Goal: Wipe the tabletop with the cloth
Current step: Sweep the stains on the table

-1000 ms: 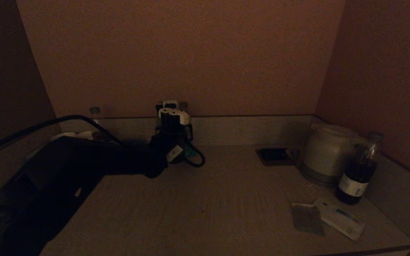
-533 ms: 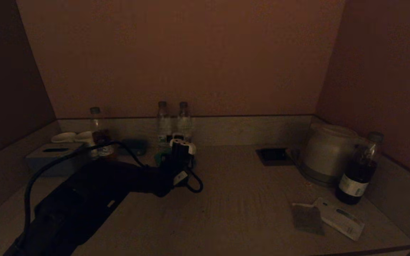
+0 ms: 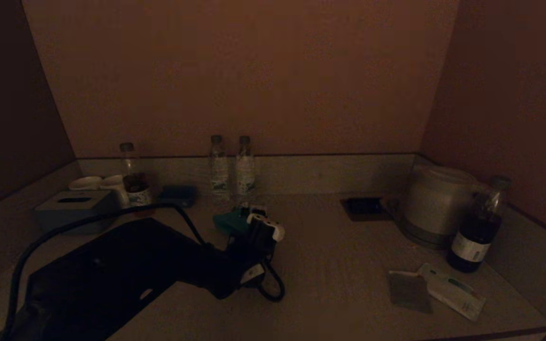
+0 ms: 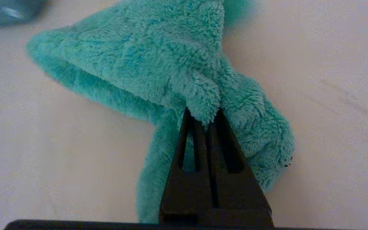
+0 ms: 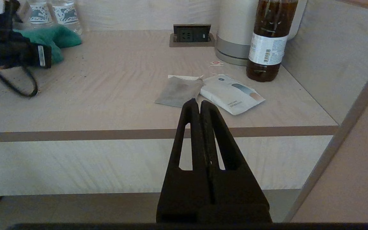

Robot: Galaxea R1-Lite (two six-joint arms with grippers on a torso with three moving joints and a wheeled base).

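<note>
The teal-green cloth (image 3: 224, 221) lies bunched on the light grey-beige tabletop (image 3: 334, 270), a little in front of two water bottles at the back. My left gripper (image 3: 241, 226) reaches over the middle-left of the surface and is shut on a fold of the cloth (image 4: 145, 54). In the left wrist view the gripper (image 4: 202, 113) pinches the fabric, and the rest of the cloth spreads on the tabletop (image 4: 331, 95). My right gripper (image 5: 200, 103) is shut on nothing and sits parked in front of the tabletop's front edge (image 5: 107, 135). From there the cloth (image 5: 59, 36) shows far off.
A white kettle (image 3: 436, 203) and a dark bottle (image 3: 477, 227) stand at the right. A grey sachet (image 3: 409, 291) and a white packet (image 3: 453, 291) lie before them. A recessed socket (image 3: 363, 206) sits mid-back. Two water bottles (image 3: 230, 166), a tissue box (image 3: 71, 208) and cups (image 3: 97, 182) are back left.
My left arm has come down, with a small level shift, lowering the cloth toward the tabletop. The two water bottles are now uncovered.
</note>
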